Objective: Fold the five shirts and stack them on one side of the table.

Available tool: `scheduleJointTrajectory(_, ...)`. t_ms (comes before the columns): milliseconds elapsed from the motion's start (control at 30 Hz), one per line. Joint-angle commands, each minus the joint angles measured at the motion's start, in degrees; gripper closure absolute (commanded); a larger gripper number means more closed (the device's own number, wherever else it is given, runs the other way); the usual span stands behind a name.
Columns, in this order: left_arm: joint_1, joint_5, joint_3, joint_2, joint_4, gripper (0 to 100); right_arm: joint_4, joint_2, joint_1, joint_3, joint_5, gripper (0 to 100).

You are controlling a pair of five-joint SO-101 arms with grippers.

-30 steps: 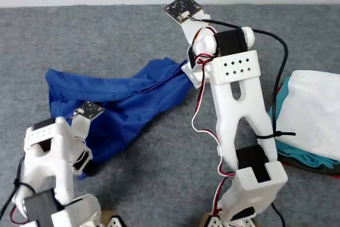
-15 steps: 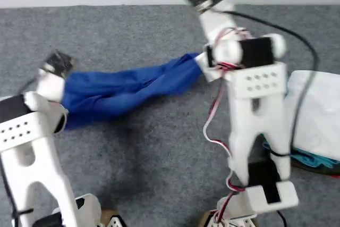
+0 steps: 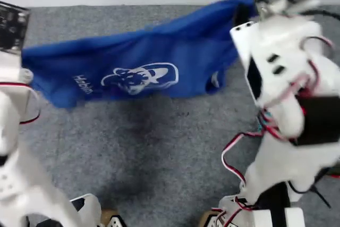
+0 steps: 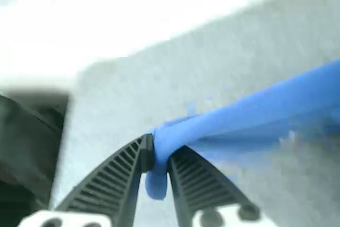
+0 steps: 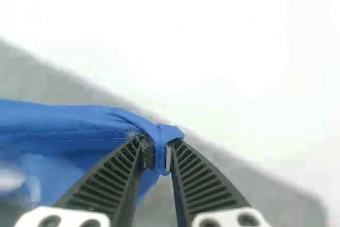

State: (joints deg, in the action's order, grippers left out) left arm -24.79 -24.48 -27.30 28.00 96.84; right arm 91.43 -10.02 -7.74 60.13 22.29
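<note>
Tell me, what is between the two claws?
The blue shirt, stretched wide from the left claw to the right claw, each pinching one end. The high view shows it spread across.

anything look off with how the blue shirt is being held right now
Nothing stands out. The blue shirt is spread wide over the grey table, print side up, with the left gripper and the right gripper each shut on a bunched corner. No tear or snag shows.

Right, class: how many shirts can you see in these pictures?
1: a blue shirt, stretched between the left gripper and the right gripper, each shut on one end. Others may be hidden behind the right arm.
</note>
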Motion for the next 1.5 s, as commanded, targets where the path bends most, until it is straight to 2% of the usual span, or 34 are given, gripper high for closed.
scheduleJointTrajectory(0,0.1,0.5,-14.4,1.8,-0.2,99,-3.2,-2.3,2.5,8.2,0.4,98.8)
scheduleJointTrajectory(300,0.1,0.3,-32.3,1.8,0.1,99,-2.7,-6.6,9.8,17.2,0.8,98.8)
scheduleJointTrajectory(433,0.1,0.3,-34.9,1.8,0.0,99,-2.9,-10.4,10.0,17.2,6.4,98.8)
scheduleJointTrajectory(767,0.1,0.5,-34.7,3.6,3.8,99,-1.5,-19.2,10.2,17.1,15.1,98.8)
scheduleJointTrajectory(1033,-0.3,-0.2,-19.0,14.5,3.8,99,6.2,-22.9,10.2,17.2,16.6,98.8)
scheduleJointTrajectory(1233,0.0,-6.4,-3.8,24.0,3.4,99,6.3,-22.5,10.2,16.9,16.7,98.8)
scheduleJointTrajectory(1367,-0.3,-6.2,7.3,26.2,-0.9,99,6.2,-20.4,9.8,8.1,16.4,98.8)
scheduleJointTrajectory(1467,0.0,-6.1,17.2,25.8,-7.2,99,5.5,-18.3,9.5,-2.1,16.3,98.8)
